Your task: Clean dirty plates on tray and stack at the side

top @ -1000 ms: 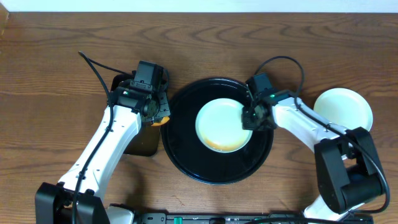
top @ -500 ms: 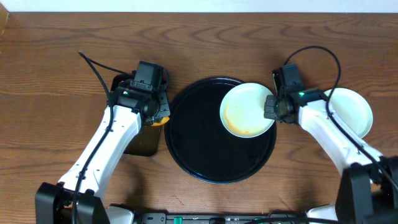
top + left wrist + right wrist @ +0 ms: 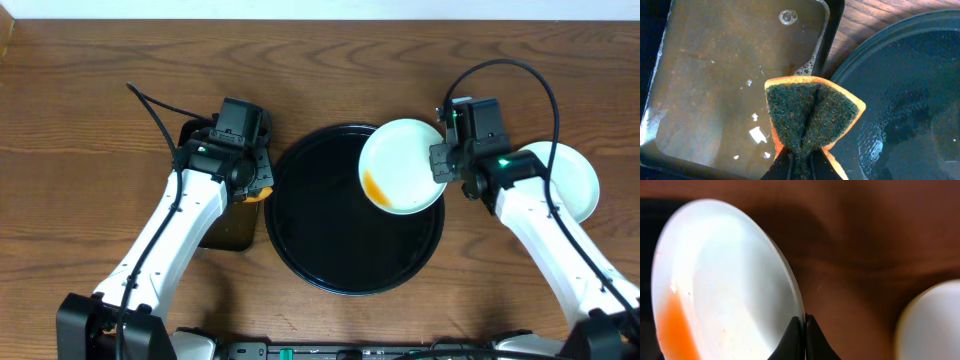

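Observation:
My right gripper [image 3: 437,165] is shut on the right rim of a pale mint-white plate [image 3: 401,166] with an orange sauce smear. It holds the plate lifted and tilted over the upper right part of the round black tray [image 3: 340,250]. The same plate [image 3: 715,280] fills the right wrist view, pinched at its rim by the fingers [image 3: 803,325]. Another pale plate [image 3: 565,178] lies on the table to the right. My left gripper [image 3: 252,180] is shut on an orange sponge with a dark green scrub face [image 3: 810,112] at the tray's left edge.
A rectangular black tray [image 3: 735,80] with brownish soapy water lies under my left gripper, left of the round tray [image 3: 900,100]. Wooden table [image 3: 90,110] all around. Cables loop above both arms.
My right gripper has lifted the dirty plate off the tray's centre and carried it up and to the right, tilting it. The left arm has not moved.

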Action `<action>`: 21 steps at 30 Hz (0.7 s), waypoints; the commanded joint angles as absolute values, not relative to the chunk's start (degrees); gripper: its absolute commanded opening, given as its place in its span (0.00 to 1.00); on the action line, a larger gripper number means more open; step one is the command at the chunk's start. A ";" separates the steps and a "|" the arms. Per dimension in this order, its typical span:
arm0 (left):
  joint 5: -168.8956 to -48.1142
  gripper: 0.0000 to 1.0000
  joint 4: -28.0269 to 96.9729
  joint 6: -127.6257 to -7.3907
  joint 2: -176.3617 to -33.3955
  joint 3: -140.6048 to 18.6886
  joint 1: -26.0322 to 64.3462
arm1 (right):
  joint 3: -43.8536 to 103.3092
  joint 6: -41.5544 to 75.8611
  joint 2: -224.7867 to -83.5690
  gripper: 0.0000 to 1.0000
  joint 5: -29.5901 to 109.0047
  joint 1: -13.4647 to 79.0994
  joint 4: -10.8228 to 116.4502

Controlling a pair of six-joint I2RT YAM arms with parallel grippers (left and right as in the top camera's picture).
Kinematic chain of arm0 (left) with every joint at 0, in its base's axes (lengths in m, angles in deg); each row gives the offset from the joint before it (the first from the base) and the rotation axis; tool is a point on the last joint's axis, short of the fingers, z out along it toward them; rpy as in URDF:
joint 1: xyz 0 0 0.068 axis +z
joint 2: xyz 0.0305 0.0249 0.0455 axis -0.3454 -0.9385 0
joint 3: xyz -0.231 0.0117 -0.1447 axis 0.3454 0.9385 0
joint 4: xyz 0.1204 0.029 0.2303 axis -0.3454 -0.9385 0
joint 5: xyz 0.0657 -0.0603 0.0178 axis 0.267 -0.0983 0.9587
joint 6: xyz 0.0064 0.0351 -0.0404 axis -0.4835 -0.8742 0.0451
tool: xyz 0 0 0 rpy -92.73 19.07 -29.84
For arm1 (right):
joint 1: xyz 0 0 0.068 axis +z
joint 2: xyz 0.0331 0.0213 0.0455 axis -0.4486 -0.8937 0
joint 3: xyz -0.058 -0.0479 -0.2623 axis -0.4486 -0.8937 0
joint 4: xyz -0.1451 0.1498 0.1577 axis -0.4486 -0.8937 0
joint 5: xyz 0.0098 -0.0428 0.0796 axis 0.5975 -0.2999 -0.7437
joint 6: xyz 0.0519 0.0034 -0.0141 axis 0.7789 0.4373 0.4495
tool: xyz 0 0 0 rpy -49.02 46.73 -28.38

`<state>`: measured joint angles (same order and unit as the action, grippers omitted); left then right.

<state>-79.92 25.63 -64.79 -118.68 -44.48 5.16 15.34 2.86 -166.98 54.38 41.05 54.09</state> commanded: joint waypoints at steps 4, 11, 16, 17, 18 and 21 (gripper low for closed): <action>-79.85 0.08 26.11 -65.14 -118.20 -44.28 5.35 | 15.27 -10.39 -161.01 0.01 69.95 46.58 58.00; -79.85 0.08 26.16 -65.14 -118.20 -44.28 5.35 | 15.27 -15.17 -160.64 0.01 83.76 56.39 59.71; -79.85 0.08 26.29 -65.14 -118.20 -44.28 5.35 | 15.27 -6.87 -160.64 0.03 79.41 56.50 58.92; -79.85 0.08 26.27 -65.16 -118.20 -44.28 5.35 | 15.27 -4.27 -160.66 0.06 77.05 55.84 58.68; -79.85 0.08 26.27 -65.16 -118.20 -44.28 5.35 | 15.27 -1.82 -160.66 0.07 74.73 54.84 58.57; -79.85 0.08 26.29 -65.14 -118.20 -44.28 5.35 | 15.27 6.18 -160.66 0.13 68.44 50.71 58.35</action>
